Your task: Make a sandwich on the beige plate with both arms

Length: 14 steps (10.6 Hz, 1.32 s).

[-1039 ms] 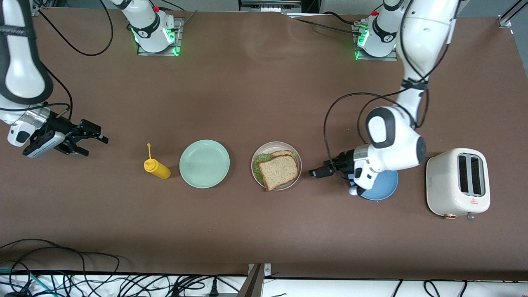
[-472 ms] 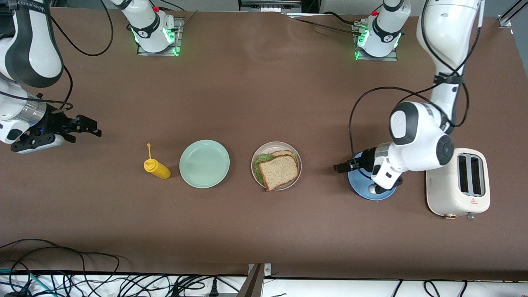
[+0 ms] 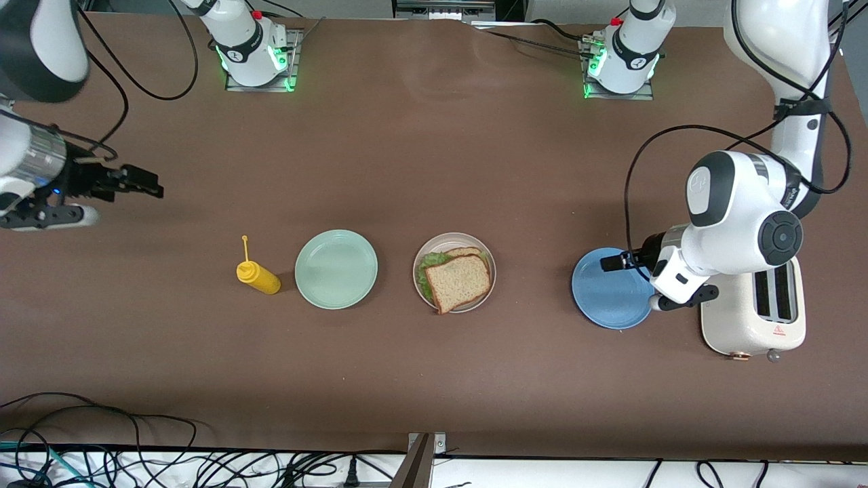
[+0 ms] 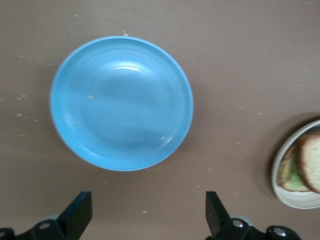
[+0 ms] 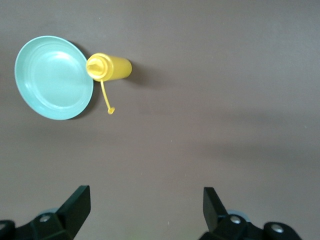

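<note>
The sandwich [image 3: 458, 278], two brown toast slices with green lettuce between, lies on the beige plate [image 3: 454, 237] in the middle of the table. Its edge and the plate's rim [image 4: 280, 190] show in the left wrist view. My left gripper [image 3: 610, 261] is open and empty over the blue plate [image 3: 610, 298], toward the left arm's end of the table. In its wrist view [image 4: 145, 212] the jaws stand wide apart. My right gripper [image 3: 146, 183] is open and empty over bare table at the right arm's end; its wrist view [image 5: 145, 207] shows the jaws wide apart.
A mint-green plate [image 3: 336, 268] sits beside the beige plate, and a yellow squeeze bottle [image 3: 259, 276] lies beside that. Both show in the right wrist view, the plate [image 5: 52, 77] and the bottle [image 5: 109, 67]. A white toaster [image 3: 753, 308] stands beside the blue plate [image 4: 121, 102].
My left gripper has drawn back from beside the beige plate to over the blue plate. My right gripper has risen and pulled back toward its end of the table. The sandwich has not moved.
</note>
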Tool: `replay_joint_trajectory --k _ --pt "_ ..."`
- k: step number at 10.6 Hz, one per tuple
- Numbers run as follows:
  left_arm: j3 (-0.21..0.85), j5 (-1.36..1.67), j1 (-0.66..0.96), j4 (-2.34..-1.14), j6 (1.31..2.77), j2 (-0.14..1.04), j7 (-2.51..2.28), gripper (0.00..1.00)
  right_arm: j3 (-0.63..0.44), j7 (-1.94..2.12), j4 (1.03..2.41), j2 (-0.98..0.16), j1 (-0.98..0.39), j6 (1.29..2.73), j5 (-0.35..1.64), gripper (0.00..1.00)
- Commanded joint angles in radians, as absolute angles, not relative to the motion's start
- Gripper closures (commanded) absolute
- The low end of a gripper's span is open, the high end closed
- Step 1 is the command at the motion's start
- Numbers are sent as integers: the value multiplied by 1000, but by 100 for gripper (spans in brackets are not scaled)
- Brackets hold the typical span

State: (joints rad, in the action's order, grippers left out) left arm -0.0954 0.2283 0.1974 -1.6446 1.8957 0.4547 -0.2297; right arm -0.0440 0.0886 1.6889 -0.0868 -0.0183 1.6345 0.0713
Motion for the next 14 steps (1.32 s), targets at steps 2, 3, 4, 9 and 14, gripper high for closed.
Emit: replay_joint_trajectory --k 2,3,4,9,14 --pt "-91 98 178 -1621 1819 397 -192 0 30 -16 1570 -66 14 1482 18 0" --pt "-94 97 176 -1621 1800 382 -158 0 40 -91 1543 -72 12 1480 3 0" --pt "-97 71 176 -1621 1772 362 -138 0 40 -98 1533 -78 9 1483 -18 0" --pt "-100 -44 183 -1634 1657 229 -127 0 25 -35 1549 -89 2 1650 -35 0" --pt "-127 -44 192 -1606 1517 115 -18 0 -20 75 1711 18 -17 1718 -21 0"
